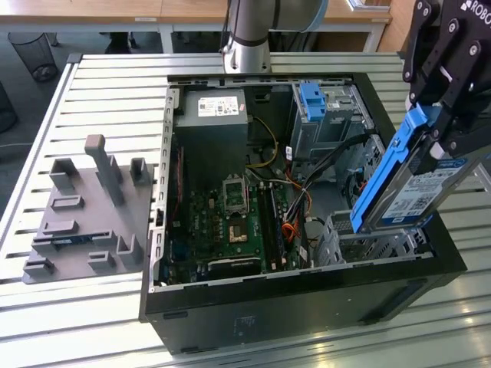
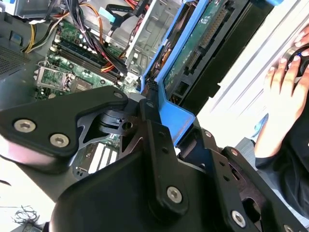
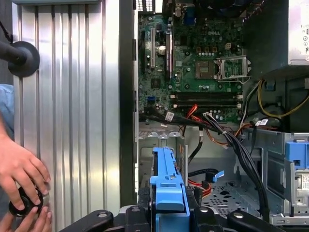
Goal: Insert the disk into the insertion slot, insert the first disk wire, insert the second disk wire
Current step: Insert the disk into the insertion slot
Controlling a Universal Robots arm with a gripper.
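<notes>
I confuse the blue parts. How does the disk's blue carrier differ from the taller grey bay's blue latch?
The carrier is a long rail, the latch a short tab. The carrier hangs steeply tilted with the disk in the gripper; the latch sits on its bay. Both are bright blue.

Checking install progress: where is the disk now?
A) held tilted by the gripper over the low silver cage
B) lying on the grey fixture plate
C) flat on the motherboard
A: the gripper clamps the disk, tilted, its lower end by the insertion slot.
</notes>
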